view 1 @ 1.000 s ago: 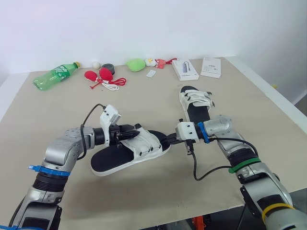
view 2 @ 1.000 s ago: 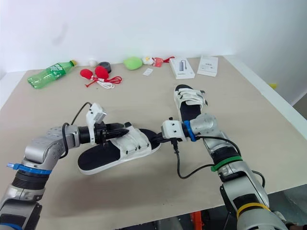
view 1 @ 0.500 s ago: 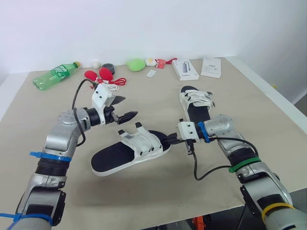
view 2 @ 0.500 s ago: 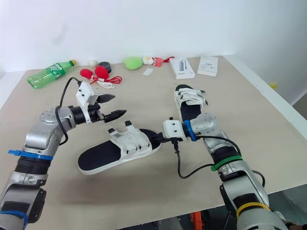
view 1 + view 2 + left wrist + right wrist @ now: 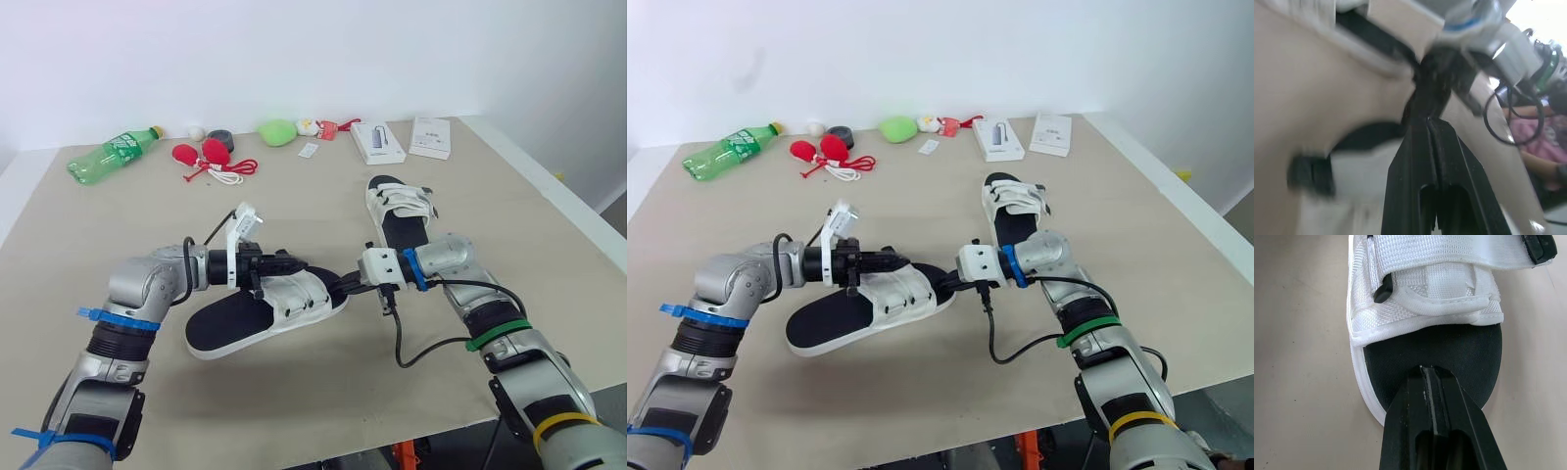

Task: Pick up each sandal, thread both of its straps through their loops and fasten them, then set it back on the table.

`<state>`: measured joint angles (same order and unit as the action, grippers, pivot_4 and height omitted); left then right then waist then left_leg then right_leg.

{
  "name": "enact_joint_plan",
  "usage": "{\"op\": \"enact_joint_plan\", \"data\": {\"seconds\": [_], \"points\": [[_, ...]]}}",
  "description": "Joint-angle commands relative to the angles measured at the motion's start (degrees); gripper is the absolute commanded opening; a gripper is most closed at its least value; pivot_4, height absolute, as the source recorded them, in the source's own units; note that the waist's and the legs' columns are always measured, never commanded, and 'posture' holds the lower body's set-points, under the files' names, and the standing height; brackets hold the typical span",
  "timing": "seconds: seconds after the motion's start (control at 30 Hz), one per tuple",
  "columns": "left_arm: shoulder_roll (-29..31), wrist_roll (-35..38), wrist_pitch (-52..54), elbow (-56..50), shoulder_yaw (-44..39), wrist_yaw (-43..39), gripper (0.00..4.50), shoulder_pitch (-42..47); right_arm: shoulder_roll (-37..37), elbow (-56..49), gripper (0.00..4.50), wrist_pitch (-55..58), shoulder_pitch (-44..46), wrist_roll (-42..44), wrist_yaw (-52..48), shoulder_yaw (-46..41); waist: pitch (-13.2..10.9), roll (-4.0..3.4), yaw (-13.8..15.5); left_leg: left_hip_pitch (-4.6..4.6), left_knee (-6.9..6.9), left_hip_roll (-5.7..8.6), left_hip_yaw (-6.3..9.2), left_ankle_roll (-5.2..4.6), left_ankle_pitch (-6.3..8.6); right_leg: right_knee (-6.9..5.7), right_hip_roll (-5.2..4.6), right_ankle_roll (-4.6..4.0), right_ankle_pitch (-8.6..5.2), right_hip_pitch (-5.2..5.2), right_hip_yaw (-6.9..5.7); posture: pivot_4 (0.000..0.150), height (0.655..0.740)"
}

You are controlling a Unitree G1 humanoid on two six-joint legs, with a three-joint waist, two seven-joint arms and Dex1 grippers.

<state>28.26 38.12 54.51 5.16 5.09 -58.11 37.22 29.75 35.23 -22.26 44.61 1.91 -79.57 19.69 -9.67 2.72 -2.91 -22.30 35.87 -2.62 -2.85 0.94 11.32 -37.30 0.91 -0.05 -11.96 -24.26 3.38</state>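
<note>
Take the near sandal (image 5: 257, 315) as your reference. It lies on the table (image 5: 294, 401) with its toe toward your right arm.

- **Right gripper:** Your right gripper (image 5: 343, 286) sits on that toe with its fingers drawn together. The tip presses the black footbed, so it seems to pin the shoe rather than clasp it.
- **Left gripper:** Your left gripper (image 5: 284, 262) reaches over the sandal's white straps (image 5: 1425, 281) from the heel side, fingers also together. You cannot tell whether a strap end is nipped between them.
- **Progress on this sandal:** In the right wrist view the front strap looks passed through its black loop and folded back. The rear strap runs out of frame, so treat this sandal as mid-fastening, not finished.
- **Other sandal:** Beyond the near sandal's toe, and apart from it, the far sandal (image 5: 402, 211) rests with its straps laid across. It looks done, though you can't confirm that from here.
- **Surroundings:** Nothing crowds the near sandal. Well beyond it, along the table's far edge, sit a green bottle (image 5: 111, 155), red bulbs on a cord (image 5: 203, 155), a tape roll (image 5: 221, 138), a green lump (image 5: 278, 131) and two white boxes (image 5: 378, 143). None of these is in your way.
</note>
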Motion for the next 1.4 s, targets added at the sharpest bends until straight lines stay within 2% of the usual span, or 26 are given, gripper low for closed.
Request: {"op": "enact_joint_plan", "data": {"seconds": [0.03, 0.2, 0.6, 0.83, 0.93, 1.03, 1.07, 1.13, 1.17, 1.23, 1.37, 1.4], "points": [[2.34, -1.6, 2.03, 3.24, 2.3, -2.97, 0.08, 3.2, 0.78, 1.46, 0.0, 0.79, -1.35, -3.19, 0.03, 1.42, 0.0, 0.0, 0.02, 0.0, 0.0, 0.0, 0.01, 0.0, 0.0, 0.0, 0.0, -0.01, -0.01, 0.0, -0.01, 0.15, 0.74], [2.85, -8.56, -3.13, 10.99, 5.62, -3.26, 0.08, 5.99, 1.21, 0.72, 0.0, 1.04, -1.98, -3.1, 0.1, 1.29, 0.0, 0.0, 0.02, 0.0, -0.01, 0.02, -0.01, 0.0, 0.0, 0.0, -0.02, -0.04, -0.02, 0.0, 0.02, 0.15, 0.74], [-0.63, -16.64, -12.89, 22.18, 4.03, 0.33, 0.08, 10.6, 1.51, 0.61, 0.0, 0.92, -2.11, -3.19, 0.31, 1.32, 0.01, 0.0, 0.07, -0.01, 0.07, 0.05, -0.02, 0.01, 0.0, 0.0, -0.07, 0.01, 0.03, 0.03, 0.03, 0.15, 0.74], [1.47, -19.36, -19.81, 20.32, 1.0, 2.02, 0.08, 11.46, 1.49, 0.53, 0.0, 1.14, -1.99, -3.08, 0.42, 1.17, 0.0, 0.01, 0.06, -0.11, 0.06, 0.02, -0.03, 0.01, 0.0, 0.0, -0.06, 0.05, 0.05, -0.06, 0.02, 0.15, 0.74], [3.42, -18.08, -21.59, 16.0, -2.35, 1.74, 0.08, 11.49, 1.23, 0.6, 0.0, 1.88, -1.61, -2.33, 0.99, 0.35, -0.01, 0.02, 0.04, -0.12, 0.06, 0.0, -0.02, 0.01, 0.0, 0.0, -0.06, 0.03, 0.04, -0.07, 0.02, 0.15, 0.74], [6.91, -17.64, -25.26, 7.46, -4.26, -0.58, 0.08, 6.9, 0.93, -0.7, 0.0, 6.74, -1.07, 1.44, 0.04, -2.02, -0.01, 0.01, -0.04, -0.12, 0.03, 0.0, -0.04, 0.01, 0.0, 0.0, -0.08, 0.02, 0.03, -0.08, 0.04, 0.15, 0.74], [7.63, -17.12, -25.97, 4.08, -4.89, -0.94, 0.31, 4.61, 0.83, -1.74, 0.0, 10.03, -0.95, 3.52, -0.31, -3.29, -0.01, -0.01, -0.07, -0.12, 0.02, 0.0, -0.04, 0.01, 0.0, 0.0, -0.11, 0.02, 0.03, -0.08, 0.04, 0.15, 0.74], [8.81, -17.55, -31.31, -2.8, -5.48, -2.14, 0.9, -0.86, 1.2, -4.59, 0.65, 15.91, -1.1, 7.89, -1.1, -6.24, -0.04, -0.07, 0.06, -0.09, -0.06, -0.03, -0.07, 0.01, 0.0, 0.0, -0.22, 0.05, 0.02, -0.08, 0.08, 0.15, 0.74], [9.55, -18.32, -33.72, -5.46, -5.27, -2.64, 1.42, -3.26, 1.61, -5.99, 0.99, 18.06, -1.33, 9.6, -1.48, -7.48, -0.05, -0.07, 0.17, -0.14, -0.08, -0.03, -0.08, 0.01, 0.0, 0.0, -0.25, 0.06, 0.0, -0.15, 0.09, 0.15, 0.74], [10.83, -18.79, -36.5, -10.64, -5.75, -3.08, 2.12, -8.47, 3.3, -9.45, 1.66, 22.77, -2.32, 13.52, -2.77, -10.44, -0.06, -0.07, 0.26, -0.25, -0.11, 0.0, -0.07, 0.01, 0.0, 0.0, -0.3, 0.14, -0.03, -0.23, 0.09, 0.15, 0.74], [12.65, -16.59, -37.05, -16.73, -8.55, -3.29, 4.19, -15.56, 7.04, -16.69, 3.78, 35.54, -4.57, 22.21, -5.06, -15.97, -0.06, -0.07, 0.8, -1.18, -0.03, -0.02, 0.02, -0.01, 0.03, 0.01, -0.28, 0.31, 0.04, -1.06, 0.03, 0.15, 0.74], [13.39, -16.19, -37.23, -17.87, -8.89, -3.86, 4.5, -17.07, 8.03, -17.95, 4.16, 37.47, -4.94, 23.7, -5.99, -16.79, -0.06, -0.07, 0.88, -1.16, -0.03, -0.01, 0.0, -0.09, 0.08, 0.0, -0.27, 0.32, 0.02, -1.05, 0.0, 0.15, 0.74]]}}
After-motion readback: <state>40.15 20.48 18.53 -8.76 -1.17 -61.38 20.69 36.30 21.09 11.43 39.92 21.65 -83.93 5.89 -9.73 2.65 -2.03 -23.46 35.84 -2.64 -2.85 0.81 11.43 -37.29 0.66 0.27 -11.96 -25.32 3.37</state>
